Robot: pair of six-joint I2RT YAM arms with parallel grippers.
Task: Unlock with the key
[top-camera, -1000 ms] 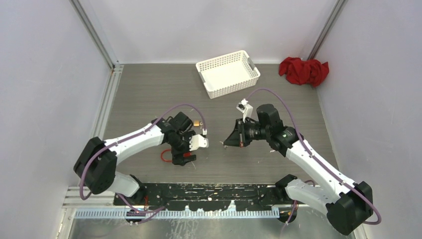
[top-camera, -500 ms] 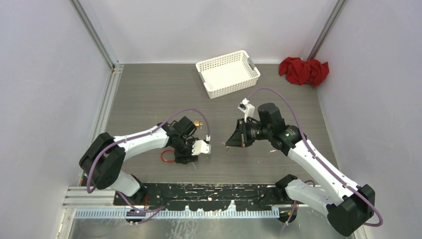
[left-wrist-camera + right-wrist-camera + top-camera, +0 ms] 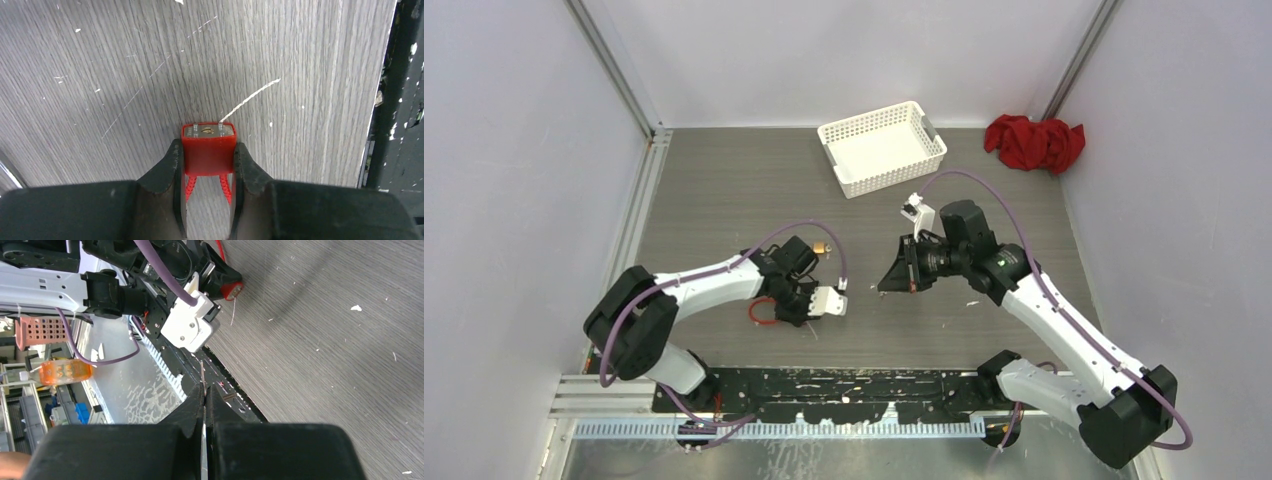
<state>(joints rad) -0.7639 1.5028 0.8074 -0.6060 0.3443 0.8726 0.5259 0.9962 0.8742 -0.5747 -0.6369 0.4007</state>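
Note:
A small red padlock (image 3: 208,154) with a red cable loop (image 3: 761,313) lies on the grey table. Its keyhole face (image 3: 209,131) is visible to the left wrist camera. My left gripper (image 3: 207,146) is low over the table, and its black fingers press both sides of the padlock body. The right wrist view shows the same padlock (image 3: 231,290) at the far end of my left gripper. My right gripper (image 3: 883,288) hovers to the right of the padlock, tips pointing towards it. It is shut on a thin metal key (image 3: 202,372), seen edge-on and sticking out past the fingertips.
A white perforated basket (image 3: 932,140) stands at the back centre. A crumpled red cloth (image 3: 1034,142) lies in the back right corner. A black mounting rail (image 3: 844,385) runs along the near edge. A pale scratch mark (image 3: 248,100) crosses the table just beyond the padlock.
My left gripper dropped towards the table and its jaws narrowed from wide apart onto the padlock. The right arm shifted only slightly, still holding the key.

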